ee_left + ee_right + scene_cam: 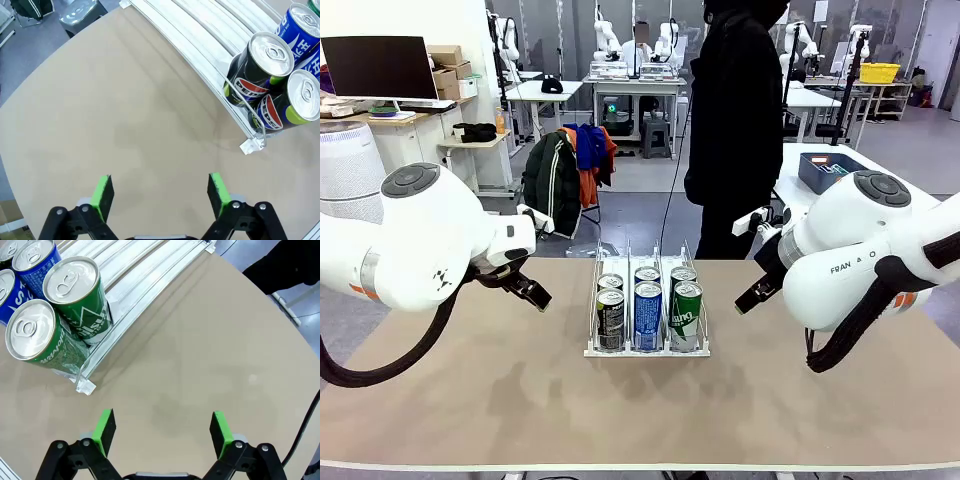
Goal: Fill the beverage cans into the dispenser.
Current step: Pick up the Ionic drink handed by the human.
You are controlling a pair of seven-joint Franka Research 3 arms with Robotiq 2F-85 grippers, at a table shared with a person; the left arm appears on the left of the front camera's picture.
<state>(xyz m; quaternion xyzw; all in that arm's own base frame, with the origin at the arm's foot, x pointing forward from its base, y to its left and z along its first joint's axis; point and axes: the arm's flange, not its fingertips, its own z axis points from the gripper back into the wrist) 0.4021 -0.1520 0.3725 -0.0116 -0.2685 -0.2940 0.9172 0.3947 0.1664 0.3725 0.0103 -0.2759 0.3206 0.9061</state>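
The dispenser [647, 349] stands in the middle of the table with upright beverage cans in its three lanes, two per lane. Black Pepsi cans [610, 318] fill the left lane, blue-and-white cans [648, 315] the middle, green cans [686, 315] the right. My left gripper [531, 291] hovers open left of the rack. In the left wrist view the left gripper [160, 194] is empty over bare table, with the black cans [260, 70] at upper right. My right gripper [756, 295] hangs open right of the rack. The right wrist view has the right gripper [162, 432] empty, near the green cans [80, 295].
A person in dark clothes [735, 120] stands at the table's far side, behind the rack. A blue bin [830, 170] sits on another table at the back right. Bare tabletop [470, 400] lies to both sides of the rack and in front of it.
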